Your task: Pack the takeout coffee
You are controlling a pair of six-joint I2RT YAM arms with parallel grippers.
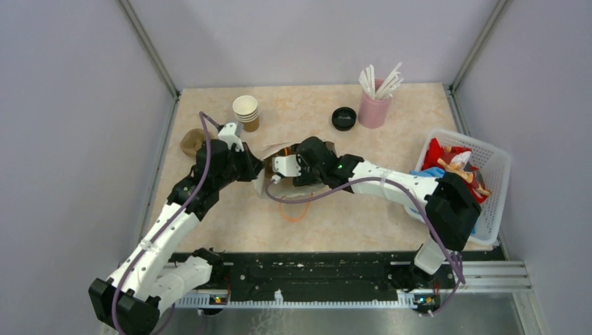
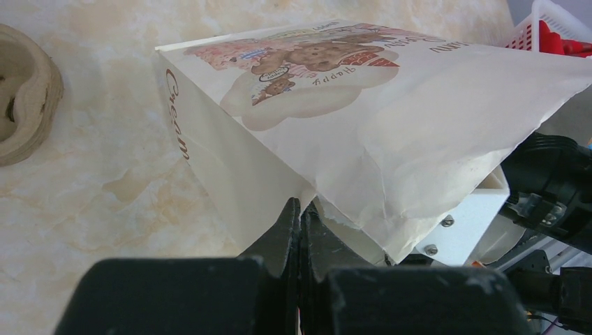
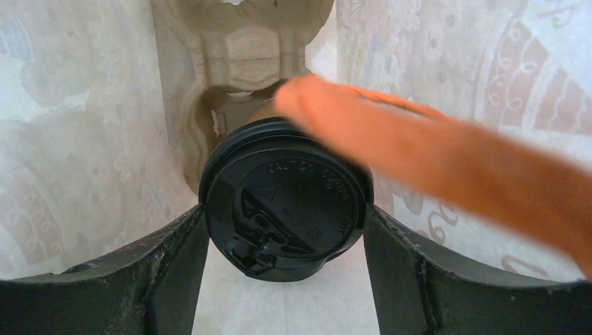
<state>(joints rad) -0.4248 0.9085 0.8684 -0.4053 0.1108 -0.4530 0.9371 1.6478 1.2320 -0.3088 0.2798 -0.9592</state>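
The printed paper bag (image 2: 363, 118) stood upright on the worktop (image 2: 105, 181). The left arm's (image 1: 174, 216) jaws were closed on the edge of the bag's mouth, the paper pinched between the fingertips (image 2: 286, 230). This was evidently to hold the side wall up, keep the mouth open and stop the bag sliding.

The right arm (image 1: 391, 185) reached into the bag through that mouth. Its jaws were clamped on the takeout coffee (image 3: 283, 209) from either side at the rim of the black lid, so the cup was inside the bag, lid toward the wrist camera. At the bag's bottom, beyond the cup, sat a moulded pulp cup holder (image 3: 244, 56). The cup seemed aimed at one of its wells, though I could not tell whether it was seated. A blurred orange strip (image 3: 447, 160), probably the bag's handle, crossed inside the bag beside the cup.
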